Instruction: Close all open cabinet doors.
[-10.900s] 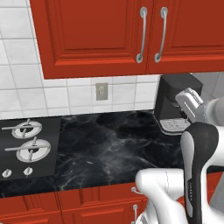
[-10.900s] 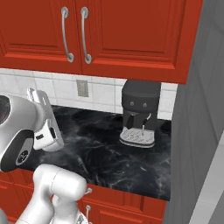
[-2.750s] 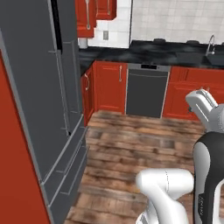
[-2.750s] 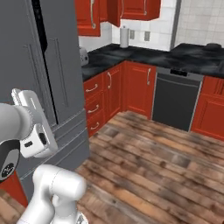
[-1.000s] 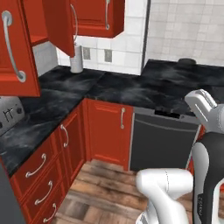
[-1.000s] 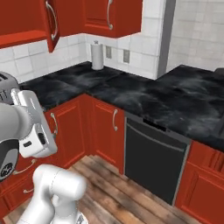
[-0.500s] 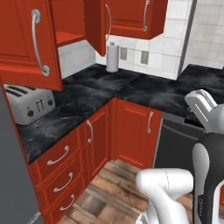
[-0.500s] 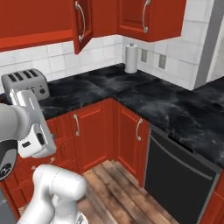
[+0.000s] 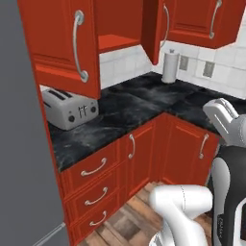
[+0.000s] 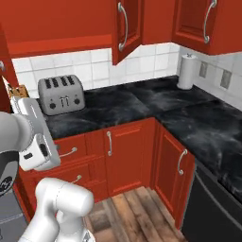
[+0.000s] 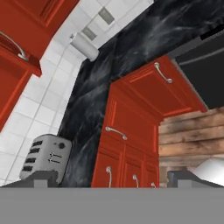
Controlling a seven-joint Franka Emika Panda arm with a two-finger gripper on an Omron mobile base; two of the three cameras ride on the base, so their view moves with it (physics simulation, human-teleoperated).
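Hand view: gripper [image 11: 111, 177] jaws spread wide, holding nothing, aimed at the base cabinets. Toaster [image 9: 70, 109] sits on the black counter [image 9: 125, 113]. Above it, both cabinet doors stand swung out (the right one edge-on from the left), paper towel roll [image 9: 170, 67] beyond.
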